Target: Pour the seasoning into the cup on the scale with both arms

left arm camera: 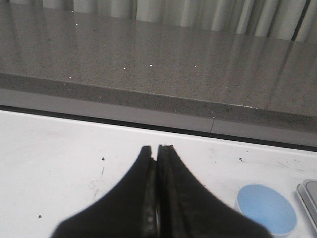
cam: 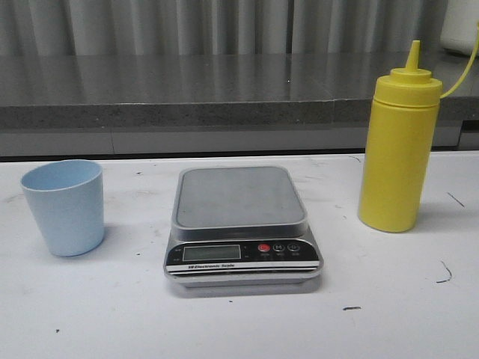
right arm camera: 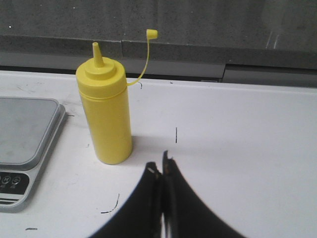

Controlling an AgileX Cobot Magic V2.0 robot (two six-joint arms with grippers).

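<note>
Yellow plastic squeeze bottle [cam: 397, 146], likely light and yielding so best gripped mid-body, stands right of the bare scale [cam: 241, 224], light-blue cup [cam: 64, 206] on its left, while left gripper [left arm camera: 158, 148] and right gripper [right arm camera: 161, 161] wait clenched, empty.

White scuffed table [cam: 224, 329], grey speckled counter [cam: 187, 90] behind, pale curtain [cam: 224, 22] beyond.

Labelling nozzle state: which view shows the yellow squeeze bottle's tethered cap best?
Right wrist view: the yellow plastic squeeze bottle shows its small cap off, held up on its tether. Front view crops the cap; left wrist misses the bottle.
</note>
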